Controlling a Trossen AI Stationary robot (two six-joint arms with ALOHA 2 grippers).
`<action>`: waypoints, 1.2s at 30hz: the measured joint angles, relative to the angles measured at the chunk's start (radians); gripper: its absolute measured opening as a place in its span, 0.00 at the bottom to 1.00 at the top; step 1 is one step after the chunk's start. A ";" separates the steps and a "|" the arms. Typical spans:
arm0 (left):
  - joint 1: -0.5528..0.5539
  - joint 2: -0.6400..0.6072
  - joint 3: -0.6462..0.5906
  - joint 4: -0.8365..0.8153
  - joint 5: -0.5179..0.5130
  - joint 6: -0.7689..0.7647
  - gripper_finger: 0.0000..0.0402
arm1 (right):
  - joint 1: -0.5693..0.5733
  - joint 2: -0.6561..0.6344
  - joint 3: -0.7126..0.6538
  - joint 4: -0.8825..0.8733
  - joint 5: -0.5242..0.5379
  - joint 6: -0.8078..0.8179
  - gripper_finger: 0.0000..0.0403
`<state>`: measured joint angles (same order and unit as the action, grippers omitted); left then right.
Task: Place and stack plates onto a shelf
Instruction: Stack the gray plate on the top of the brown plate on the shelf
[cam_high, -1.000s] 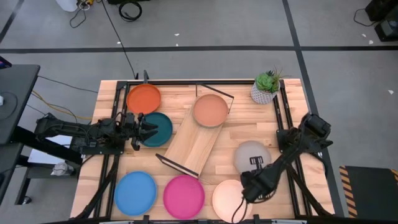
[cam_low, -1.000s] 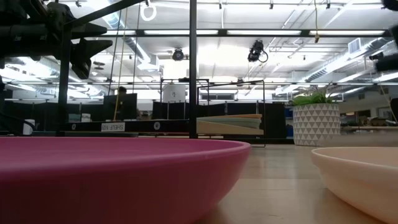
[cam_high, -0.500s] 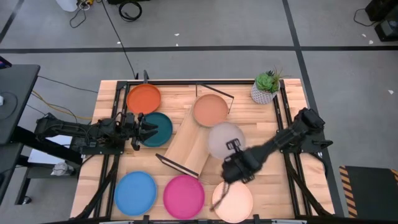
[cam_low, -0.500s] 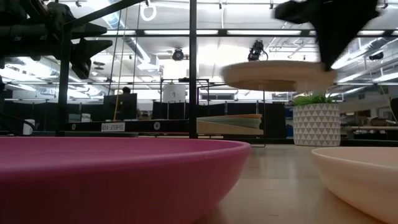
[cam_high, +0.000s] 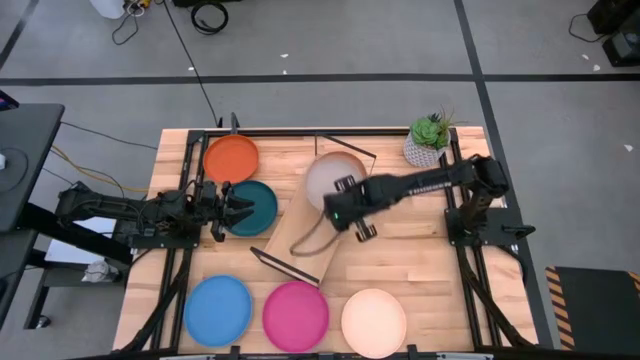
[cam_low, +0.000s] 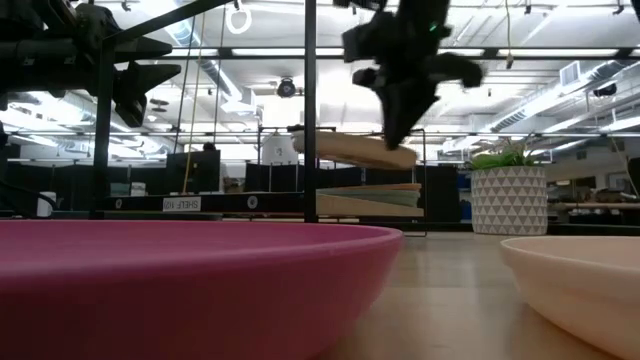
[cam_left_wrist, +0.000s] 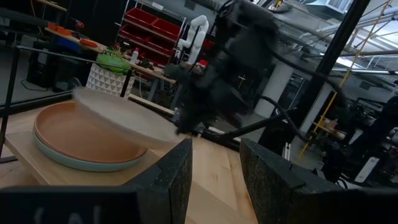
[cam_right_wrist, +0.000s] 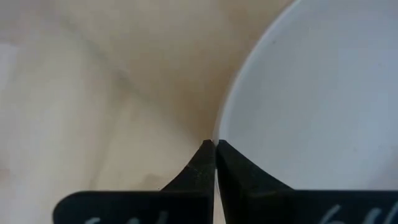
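My right gripper (cam_high: 343, 203) is shut on the grey plate (cam_high: 328, 176), which hovers over the terracotta plate (cam_left_wrist: 74, 134) at the shelf's (cam_high: 312, 232) far end. The terracotta plate rests on a light blue plate (cam_left_wrist: 93, 163). In the low view the grey plate (cam_low: 350, 148) hangs tilted above that stack (cam_low: 385, 195). My left gripper (cam_high: 233, 207) waits open at the dark teal plate (cam_high: 256, 207). The orange (cam_high: 231, 158), bright blue (cam_high: 218, 310), magenta (cam_high: 296, 316) and cream (cam_high: 374, 322) plates lie flat on the table. My right gripper pinches the grey plate's rim (cam_right_wrist: 221, 127) between its two fingers, on the plate's near right side (cam_high: 342, 192). The fingers point nearly straight down. The plate is lifted clear and tilted, extending away from the fingers over the terracotta plate.
A potted green plant (cam_high: 429, 140) stands at the far right corner. Black wire frames (cam_high: 350, 150) close both ends of the shelf. The shelf's near half (cam_high: 305, 245) is bare board. The table's right part (cam_high: 410, 250) is bare wood.
My right gripper has carried the grey plate up off the table's right side and toward the far left, to above the terracotta plate on the shelf. The plate, lifted clear, now tilts. The left arm has kept still.
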<state>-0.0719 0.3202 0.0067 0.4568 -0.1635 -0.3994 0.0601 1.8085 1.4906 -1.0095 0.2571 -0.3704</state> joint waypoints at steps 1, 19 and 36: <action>0.000 0.000 0.000 0.000 0.000 0.000 0.35 | -0.025 0.002 0.000 0.020 -0.017 -0.014 0.03; 0.000 0.000 0.000 0.000 0.000 0.000 0.35 | -0.143 0.005 -0.110 0.135 -0.129 -0.015 0.14; 0.000 0.000 0.000 0.000 0.000 0.000 0.35 | -0.130 -0.016 -0.053 0.174 -0.018 0.149 0.31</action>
<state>-0.0721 0.3202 0.0067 0.4566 -0.1635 -0.3992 -0.0696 1.7924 1.4377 -0.8355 0.2391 -0.2211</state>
